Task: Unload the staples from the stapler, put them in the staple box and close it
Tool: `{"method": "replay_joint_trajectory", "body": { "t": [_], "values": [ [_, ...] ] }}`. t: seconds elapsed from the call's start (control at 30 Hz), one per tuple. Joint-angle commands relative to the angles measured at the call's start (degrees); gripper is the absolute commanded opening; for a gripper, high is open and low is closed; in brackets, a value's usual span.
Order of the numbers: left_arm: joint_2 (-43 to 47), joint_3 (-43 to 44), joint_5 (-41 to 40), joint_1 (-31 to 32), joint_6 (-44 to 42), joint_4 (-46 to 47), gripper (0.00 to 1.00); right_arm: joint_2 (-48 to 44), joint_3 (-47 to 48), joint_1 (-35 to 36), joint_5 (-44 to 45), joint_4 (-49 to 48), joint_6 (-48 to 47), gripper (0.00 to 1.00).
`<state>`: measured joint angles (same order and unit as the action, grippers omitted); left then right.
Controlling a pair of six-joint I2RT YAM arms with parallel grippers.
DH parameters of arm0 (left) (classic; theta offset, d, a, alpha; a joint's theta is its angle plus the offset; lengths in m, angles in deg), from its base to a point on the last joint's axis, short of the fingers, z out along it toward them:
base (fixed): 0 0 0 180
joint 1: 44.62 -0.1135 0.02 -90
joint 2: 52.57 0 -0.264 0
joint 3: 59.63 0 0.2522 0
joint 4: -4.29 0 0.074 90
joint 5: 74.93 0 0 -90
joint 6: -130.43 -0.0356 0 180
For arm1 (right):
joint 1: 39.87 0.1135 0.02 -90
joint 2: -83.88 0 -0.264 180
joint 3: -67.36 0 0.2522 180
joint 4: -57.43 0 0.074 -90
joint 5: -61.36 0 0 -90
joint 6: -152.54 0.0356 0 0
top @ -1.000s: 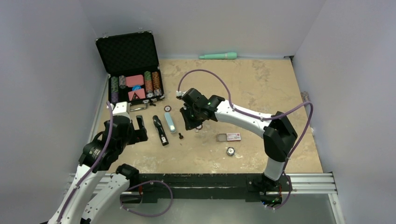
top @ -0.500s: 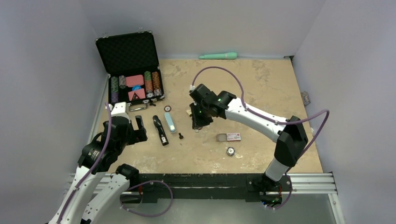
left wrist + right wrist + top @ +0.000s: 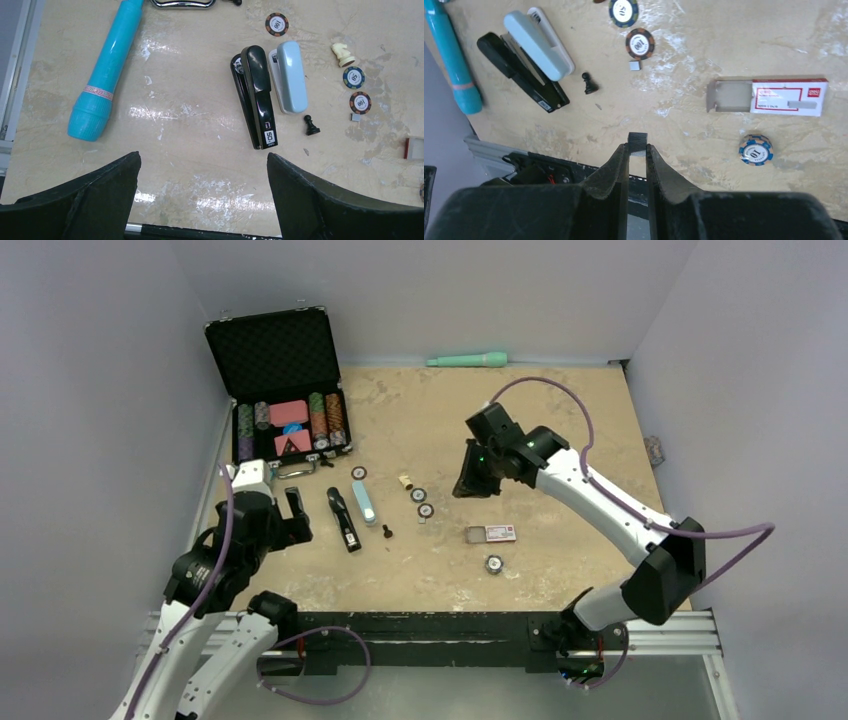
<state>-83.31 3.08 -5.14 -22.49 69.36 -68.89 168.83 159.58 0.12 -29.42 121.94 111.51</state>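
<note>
Right end effector (image 3: 637, 150) clamps the staples (image 3: 637, 140) above the surface (image 3: 724, 45). Carrying step, seemingly; next, lower and release them beneath it.

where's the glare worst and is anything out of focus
Left wrist: white glare streaks on the table left of the black stapler; the open left end effector is dark and soft-edged. Right wrist: milder sheen near the brown chip; the staples in the right end effector look sharp. Top external: even light, no glare.
</note>
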Motion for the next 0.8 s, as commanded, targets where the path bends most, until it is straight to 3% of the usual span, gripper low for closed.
{"method": "replay_joint_trajectory", "body": {
  "t": [0.0, 0.2, 0.5, 0.77],
  "values": [
    [0.8, 0.1, -2.6, -0.5, 0.5, 0.4, 1.0, -4.9, -4.5, -3.2, 0.3, -0.4, 5.0, 0.08],
    [0.2, 0.5, -2.3, -1.5, 0.4, 0.0, 1.0, -7.3, -12.7, -4.3, -4.5, -3.9, 9.1, 0.0],
    [2.4, 0.2, -1.8, -1.5, 0.2, 0.3, 1.0, -13.1, -22.9, -4.5, -9.5, -8.1, 20.8, 0.0],
    [5.4, 0.1, -2.9, -1.6, 0.6, -0.1, 1.0, -9.7, -26.6, -4.8, -9.9, -14.8, 26.9, 0.0]
  ]
}}
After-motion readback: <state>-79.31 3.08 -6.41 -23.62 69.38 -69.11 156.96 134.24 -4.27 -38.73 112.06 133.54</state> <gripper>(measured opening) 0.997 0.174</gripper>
